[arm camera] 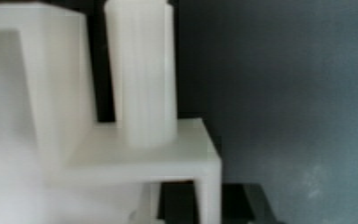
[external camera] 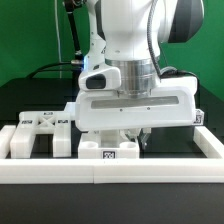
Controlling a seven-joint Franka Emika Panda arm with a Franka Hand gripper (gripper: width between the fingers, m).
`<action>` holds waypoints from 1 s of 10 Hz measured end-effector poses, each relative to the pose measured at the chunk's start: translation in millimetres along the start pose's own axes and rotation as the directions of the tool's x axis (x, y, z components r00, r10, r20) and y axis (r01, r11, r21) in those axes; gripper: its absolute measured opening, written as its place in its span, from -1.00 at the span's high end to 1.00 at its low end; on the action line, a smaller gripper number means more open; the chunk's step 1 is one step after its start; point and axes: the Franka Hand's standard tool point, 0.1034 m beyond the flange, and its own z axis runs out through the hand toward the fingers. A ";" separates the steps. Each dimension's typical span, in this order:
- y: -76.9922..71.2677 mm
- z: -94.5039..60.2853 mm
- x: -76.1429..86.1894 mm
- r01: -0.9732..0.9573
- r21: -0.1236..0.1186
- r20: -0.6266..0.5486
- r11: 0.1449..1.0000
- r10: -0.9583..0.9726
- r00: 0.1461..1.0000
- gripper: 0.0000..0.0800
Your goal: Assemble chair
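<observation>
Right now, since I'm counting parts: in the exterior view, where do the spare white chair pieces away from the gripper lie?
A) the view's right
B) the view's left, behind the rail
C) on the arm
B: the spare chair pieces sit at the exterior view's left, behind the white rail.

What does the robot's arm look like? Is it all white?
Mostly white. The arm is fat and rounded, with a dark grey cap at one joint and a silvery ring at the wrist. The end effector has a wide, boxy white body with a grey stripe.
</observation>
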 end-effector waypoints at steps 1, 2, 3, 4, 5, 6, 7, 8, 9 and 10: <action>-0.8 0.0 0.0 0.001 0.000 0.000 1.000 -0.001 1.000 0.91; -10.8 0.1 -0.2 0.006 0.003 0.000 1.000 -0.006 1.000 0.91; -21.1 -0.1 0.5 0.022 0.006 -0.001 1.000 -0.022 1.000 0.91; -33.2 0.8 1.9 0.035 0.012 -0.002 0.999 -0.035 0.999 0.91; -45.9 1.6 4.9 0.042 0.018 -0.007 0.999 -0.042 0.999 0.91; -55.0 1.9 7.6 0.055 0.019 -0.011 0.998 -0.054 0.998 0.91; -67.4 0.3 11.0 0.062 0.022 -0.019 0.998 -0.061 0.998 0.91; -80.9 0.0 12.5 0.070 0.024 -0.023 0.997 -0.070 0.997 0.91; -92.8 -0.7 13.7 0.080 0.026 -0.027 0.996 -0.079 0.997 0.91; -104.2 0.1 13.2 0.087 0.027 -0.029 0.996 -0.087 0.996 0.91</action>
